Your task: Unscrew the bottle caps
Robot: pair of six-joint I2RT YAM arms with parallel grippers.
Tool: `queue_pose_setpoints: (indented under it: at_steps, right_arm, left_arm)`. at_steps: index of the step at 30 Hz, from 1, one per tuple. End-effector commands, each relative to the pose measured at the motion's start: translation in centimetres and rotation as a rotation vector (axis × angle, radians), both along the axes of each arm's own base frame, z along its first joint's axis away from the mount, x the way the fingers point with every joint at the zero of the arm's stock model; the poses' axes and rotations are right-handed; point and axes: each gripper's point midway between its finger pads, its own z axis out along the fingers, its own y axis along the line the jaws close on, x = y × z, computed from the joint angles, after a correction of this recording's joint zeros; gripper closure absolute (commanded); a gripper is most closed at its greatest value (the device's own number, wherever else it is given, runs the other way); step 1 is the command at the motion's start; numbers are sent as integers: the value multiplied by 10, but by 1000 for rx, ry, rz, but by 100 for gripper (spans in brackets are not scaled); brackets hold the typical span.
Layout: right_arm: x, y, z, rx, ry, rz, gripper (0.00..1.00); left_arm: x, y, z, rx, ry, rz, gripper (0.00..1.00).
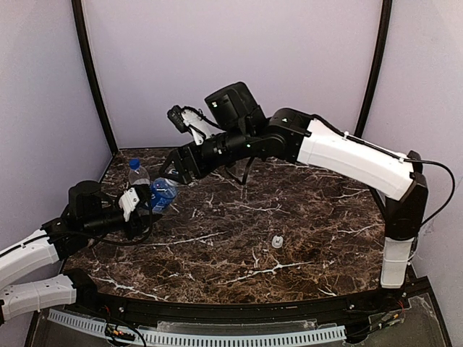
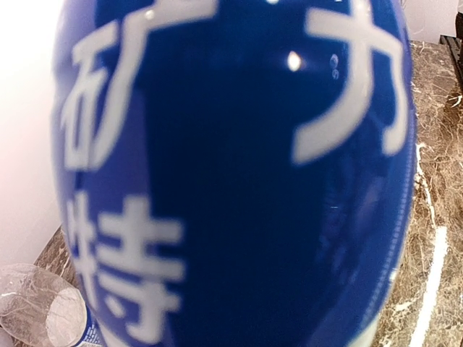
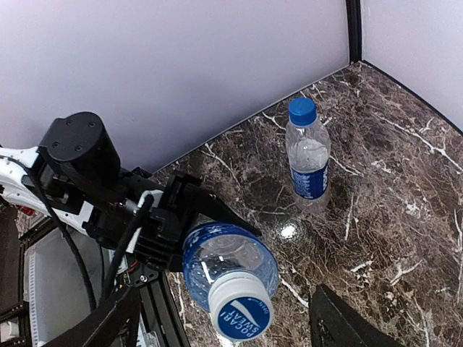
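Room is tight at the far-left corner of the counter [image 1: 304,217], close to the back wall, where both tools meet. The left tool [image 1: 148,201] is clamped around a blue-labelled bottle [image 3: 228,260] tipped on its side. The bottle's pale blue-and-white cap [image 3: 239,312] faces the right tool [image 1: 168,172], whose fingers stand spread wide above it, gripping nothing. Just beyond, a second bottle [image 3: 308,163] stands upright with its dark blue cap [image 3: 302,112] on. A white cap [image 1: 277,241] lies alone mid-counter, with bare marble all round it.
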Motion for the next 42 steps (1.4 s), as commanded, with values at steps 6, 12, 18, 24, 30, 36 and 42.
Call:
queue_pose_setpoints:
  at_steps: [6,12,18,24,30,36,42]
  right_arm:
    - [1,0,-29,-91,139,-61,36]
    - [0,7,-28,-75,149,-38,58]
    - [3,10,-22,-59,136,-33,54]
    - [-1,8,-26,-65,156,2,91]
    - [-78,1,-10,-54,-45,478,100]
    - [-140,-37,-62,-211,-600,889,100]
    - [-114,-35,-97,-540,-1114,957,100]
  left_arm:
    - [-1,0,-4,-9,15,-1,61]
    - [-5,-2,-5,-13,24,-25,60]
    - [-8,-5,-4,-19,23,-45,60]
    - [-8,-6,-3,-21,24,-49,60]
    - [-17,-9,-7,-29,74,-88,60]
    - [-72,-31,-6,-81,215,-391,59]
    - [-100,-30,-11,-66,293,-504,58]
